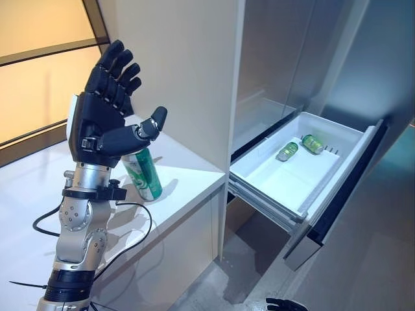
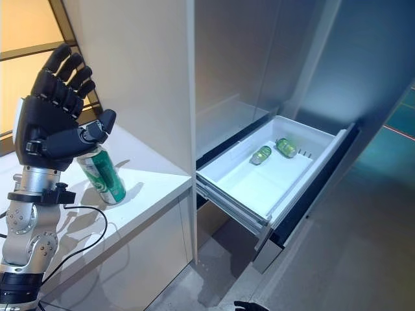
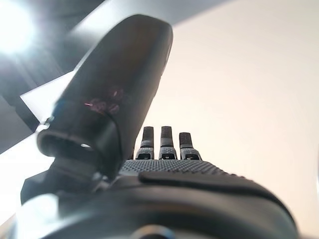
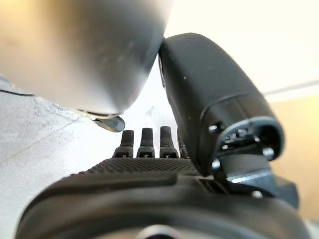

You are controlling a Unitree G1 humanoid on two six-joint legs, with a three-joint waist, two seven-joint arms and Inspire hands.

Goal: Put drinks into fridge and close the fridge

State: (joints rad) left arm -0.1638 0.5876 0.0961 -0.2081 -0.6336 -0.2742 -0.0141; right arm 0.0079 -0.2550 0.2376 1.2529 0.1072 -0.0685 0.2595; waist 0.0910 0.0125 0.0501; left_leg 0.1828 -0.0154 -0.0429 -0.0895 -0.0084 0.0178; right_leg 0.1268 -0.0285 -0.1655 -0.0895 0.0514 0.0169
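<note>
A green drink can [image 1: 144, 175] stands upright on the white counter [image 1: 188, 180]. My left hand [image 1: 97, 129] is raised just in front of and above it, open, with the thumb [image 1: 152, 124] over the can's top and nothing in its grasp. In the left wrist view the hand [image 3: 164, 174] and a pale wall show. To the right the fridge drawer [image 1: 337, 170] is pulled out, and two green cans [image 1: 287, 151] [image 1: 314, 144] lie on their sides at its far end. My right hand [image 1: 285, 304] hangs low at the bottom edge, and its fingers [image 4: 149, 142] look straight.
A tall pale cabinet panel [image 1: 188, 71] rises between the counter and the fridge opening. The drawer's dark front [image 1: 337, 214] juts out over the grey floor [image 1: 246, 272]. A window frame [image 1: 45, 52] runs behind the counter at the left.
</note>
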